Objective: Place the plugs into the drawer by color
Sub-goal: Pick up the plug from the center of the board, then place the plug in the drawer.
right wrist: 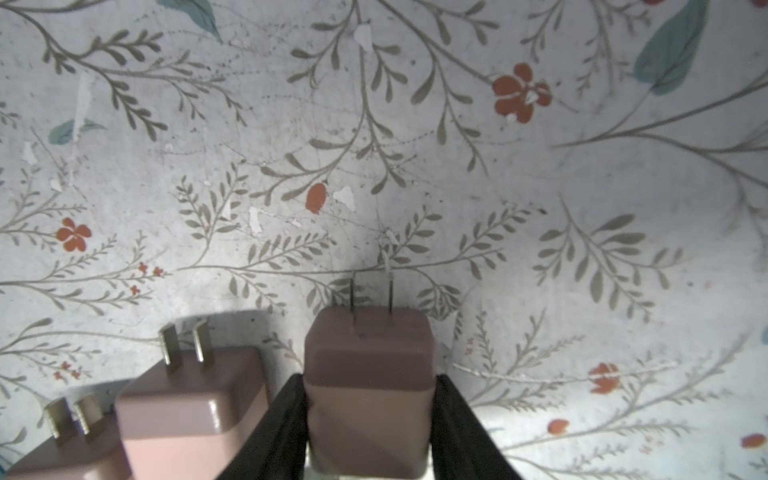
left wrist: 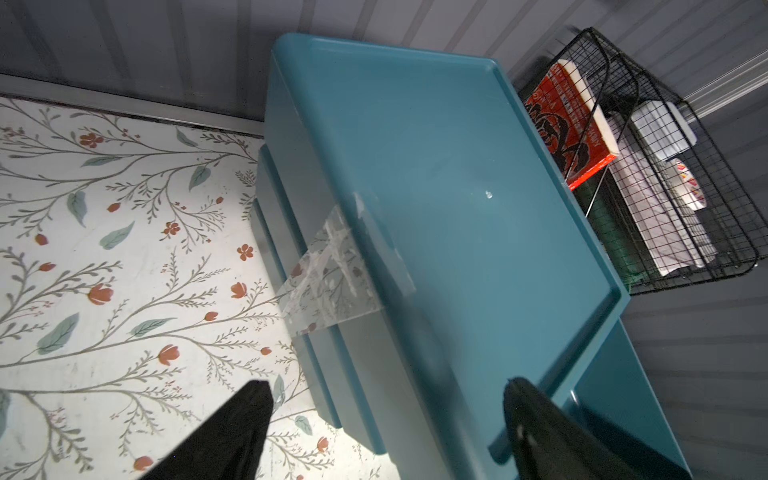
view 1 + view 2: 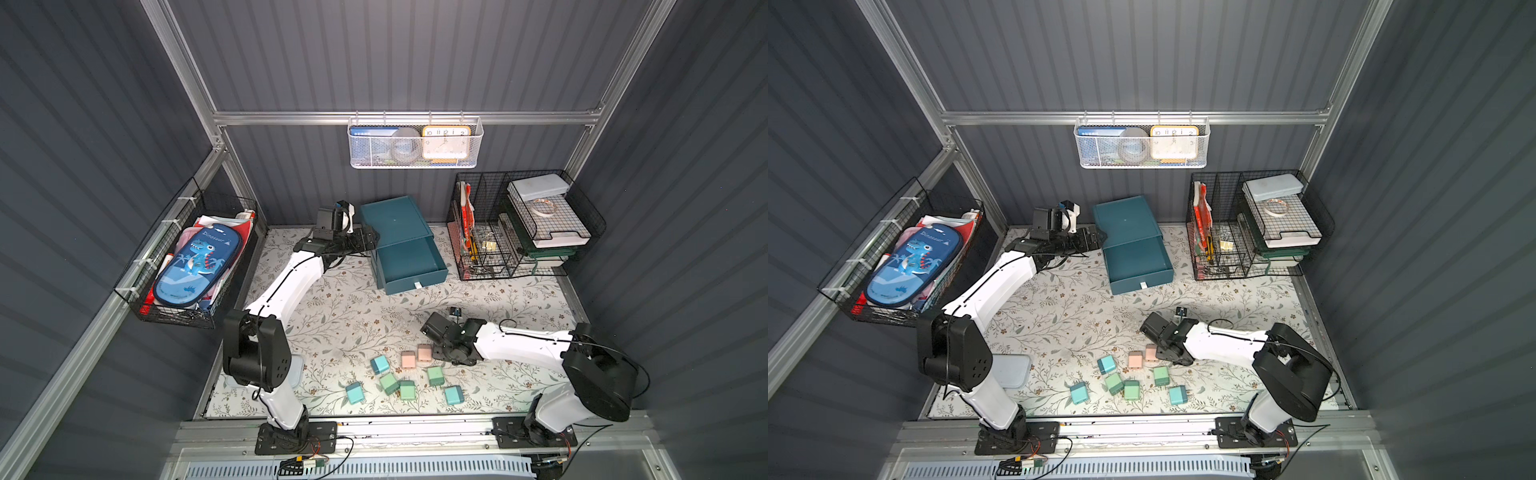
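My right pincer [image 1: 370, 376] is pinching a small peach-pink rounded-cube plug [image 1: 368, 345]: the black fingers [image 1: 282, 424] lie against its two opposite sides, and its two short metal prongs point away from my wrist. I cannot tell whether it has left the surface. Just beside it lies a second peach-pink plug [image 1: 195, 407], and next to that a third peach-pink plug [image 1: 62, 457], both with prongs turned the same way. They lie on the white table with its leaf-and-flower print [image 3: 353, 316]. Near them, toward my bases, six more are scattered loosely, as seen in a top view: three light blue plugs [image 3: 379, 365] [image 3: 355, 392] [image 3: 454, 395] and three mint green plugs [image 3: 389, 383] [image 3: 407, 390] [image 3: 435, 375]. Well apart from all of them, against the back wall, stands the dark teal drawer cabinet [image 3: 395, 220] with one drawer [image 3: 409, 262] pulled out toward me, its white pull tab [image 3: 417, 284] at the front. My left pincer [image 2: 386, 382] hangs spread wide at the cabinet's side, gripping nothing, one finger over the table and the other over the cabinet's top edge. A strip of clear tape [image 2: 332, 274] runs from the cabinet's top down over its side. Beyond the cabinet stands a black wire rack [image 3: 519, 224] of papers and trays.
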Robot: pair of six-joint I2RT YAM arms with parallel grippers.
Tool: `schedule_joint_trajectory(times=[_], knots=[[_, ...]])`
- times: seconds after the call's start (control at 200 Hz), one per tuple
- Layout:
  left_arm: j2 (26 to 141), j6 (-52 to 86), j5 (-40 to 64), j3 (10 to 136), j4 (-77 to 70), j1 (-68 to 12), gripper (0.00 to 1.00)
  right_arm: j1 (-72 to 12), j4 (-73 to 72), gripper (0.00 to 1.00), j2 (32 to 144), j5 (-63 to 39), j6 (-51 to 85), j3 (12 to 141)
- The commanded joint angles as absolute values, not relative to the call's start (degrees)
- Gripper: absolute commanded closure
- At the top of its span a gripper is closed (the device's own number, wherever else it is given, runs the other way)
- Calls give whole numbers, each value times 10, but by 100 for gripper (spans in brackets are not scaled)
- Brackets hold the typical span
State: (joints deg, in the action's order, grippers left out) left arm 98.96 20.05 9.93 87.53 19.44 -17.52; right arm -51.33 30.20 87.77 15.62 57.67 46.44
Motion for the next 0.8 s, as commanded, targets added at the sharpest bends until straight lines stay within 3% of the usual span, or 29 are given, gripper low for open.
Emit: schedule_joint_trajectory(times=[0.0,0.47,0.625,0.796], knots=[[980,176,58,904,223,-183,7,-507,328,60,846,171,562,452],[1001,155,32,920,242,-185,5,-458,458,64,703,200,375,573],[1017,152,25,917,246,-185,6,-400,504,65,717,156,293,688],[1022,145,22,920,248,-185,6,-379,530,65,804,108,207,854]])
